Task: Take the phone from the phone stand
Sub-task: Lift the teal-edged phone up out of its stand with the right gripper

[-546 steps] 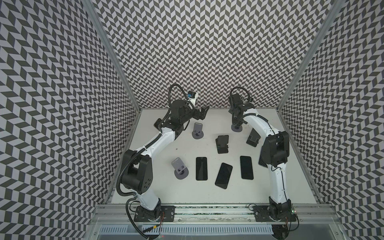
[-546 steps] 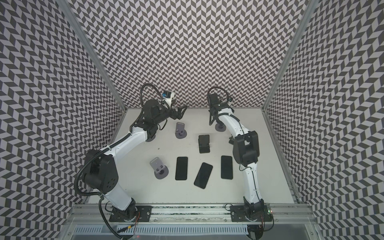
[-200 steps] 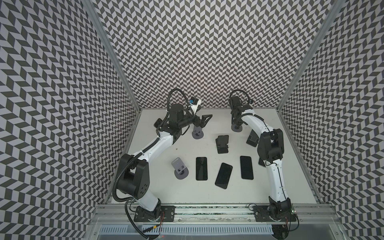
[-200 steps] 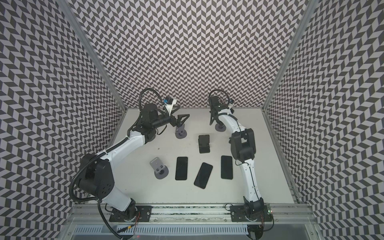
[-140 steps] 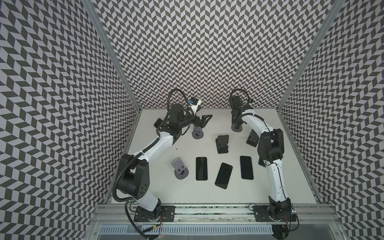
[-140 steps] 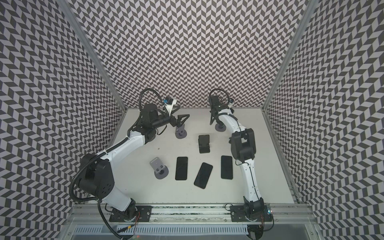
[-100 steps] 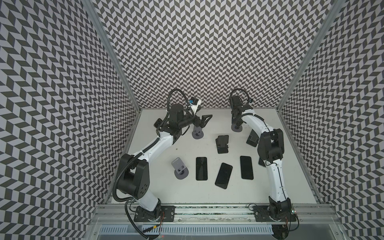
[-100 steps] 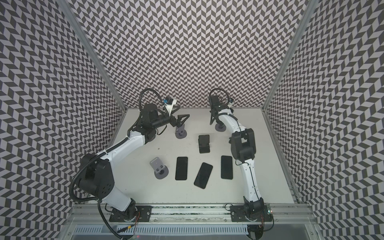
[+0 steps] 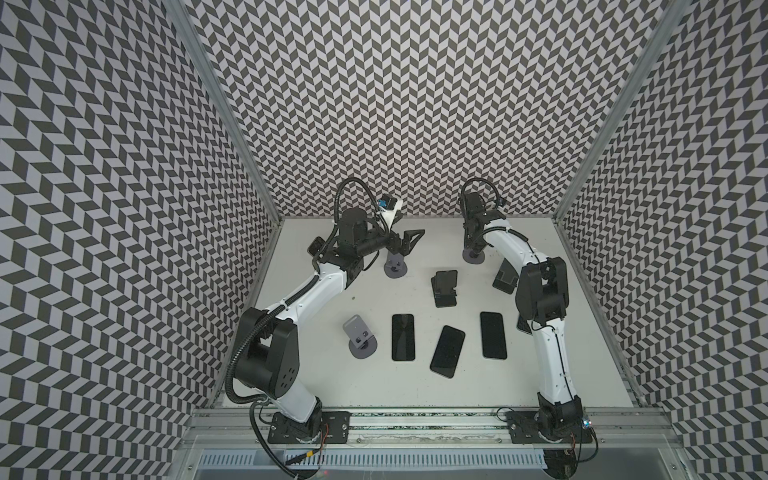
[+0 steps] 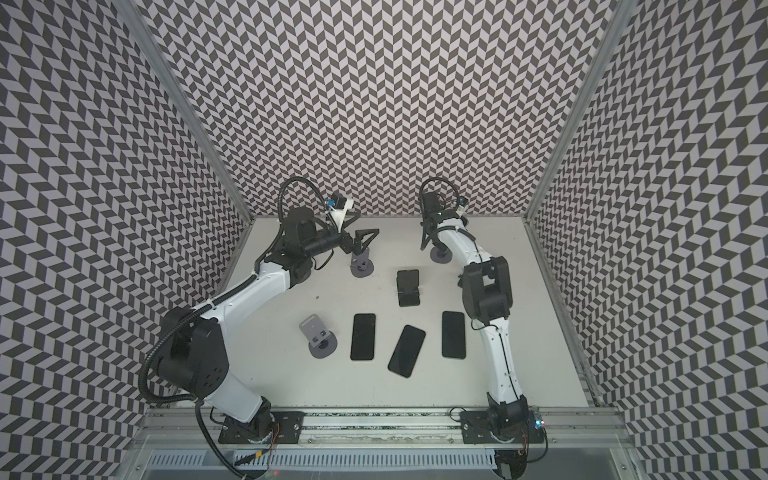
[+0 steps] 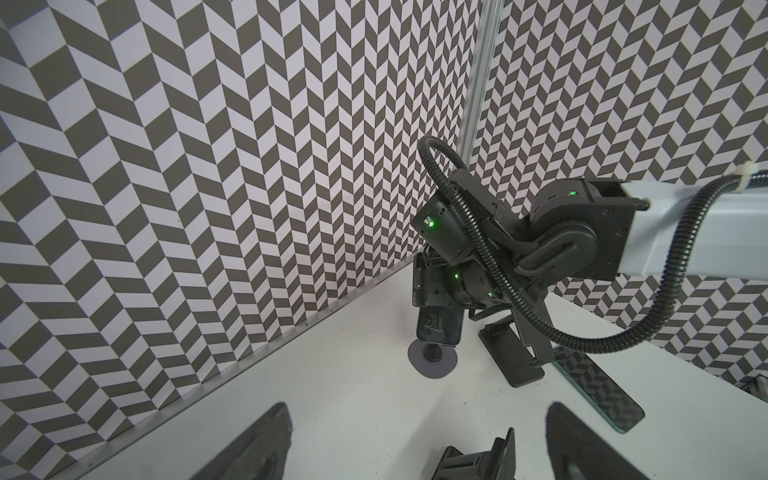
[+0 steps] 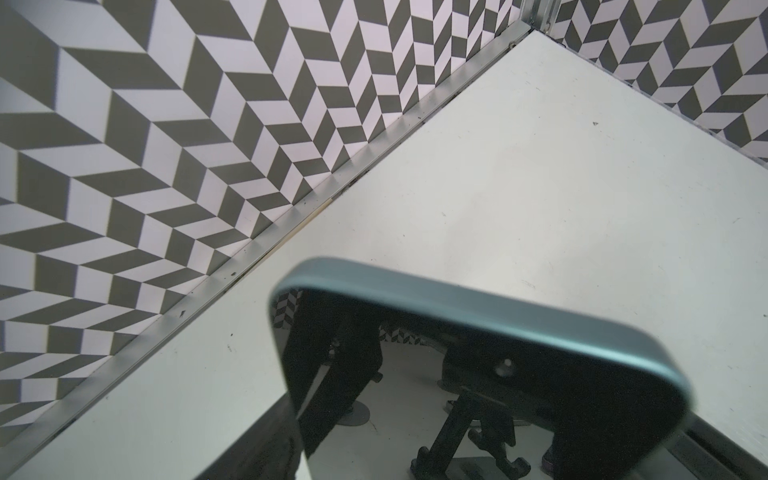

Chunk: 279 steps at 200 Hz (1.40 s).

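One phone (image 11: 438, 332) on stand (image 11: 432, 358) | between right gripper's fingers | clamp cannot tell | left gripper (image 9: 410, 241) spread wide

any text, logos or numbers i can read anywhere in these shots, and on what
No text is legible in any view.
Faint mark on the phone on the stand, left wrist view: too blurred to read.
Flat phones: dark screens, nothing shown.

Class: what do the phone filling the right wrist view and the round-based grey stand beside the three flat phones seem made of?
Phone: glossy glass face, judging by its mirror-like reflections; the teal-grey rim has a satin sheen, likely metal or coated plastic. Stand: matte grey, no glare, probably plastic.
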Motion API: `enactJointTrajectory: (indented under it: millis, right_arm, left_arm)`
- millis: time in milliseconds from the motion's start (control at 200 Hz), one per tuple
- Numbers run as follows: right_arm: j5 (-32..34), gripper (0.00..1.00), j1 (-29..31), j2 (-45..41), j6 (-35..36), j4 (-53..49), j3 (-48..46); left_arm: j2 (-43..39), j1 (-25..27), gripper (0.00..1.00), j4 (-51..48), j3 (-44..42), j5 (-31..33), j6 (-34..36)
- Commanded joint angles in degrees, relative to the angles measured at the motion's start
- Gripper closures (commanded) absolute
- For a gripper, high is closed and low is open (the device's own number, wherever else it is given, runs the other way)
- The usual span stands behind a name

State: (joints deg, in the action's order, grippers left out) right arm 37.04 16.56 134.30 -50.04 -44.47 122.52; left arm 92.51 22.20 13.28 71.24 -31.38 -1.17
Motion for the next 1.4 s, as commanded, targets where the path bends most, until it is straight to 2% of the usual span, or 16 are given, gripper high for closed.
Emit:
enactJointTrajectory:
  millis: [0, 731, 1036, 1392]
  right_arm:
    - [0.5, 0.17, -0.4, 0.2, 0.3, 1.7, -0.9]
    - [1.1, 0.33, -0.7, -4.4, 2.4, 5.9, -6.1]
    - [0.7, 0.41, -1.1, -7.4, 3.8, 9.8, -9.9]
    - [-1.7, 0.45, -1.4, -12.1, 8.6, 17.7, -14.3]
  left_arm:
    - [-1.5, 0.1, 0.05, 1.4, -0.7, -0.8, -0.3]
    - [-2.2, 0.2, 0.05, 1.5, -1.1, -0.6, -0.6]
    - [-2.2, 0.4, 0.05, 1.7, -1.1, -0.6, -0.8]
    - [-2.2, 0.5, 0.06, 1.4, -0.9, -0.2, -0.6]
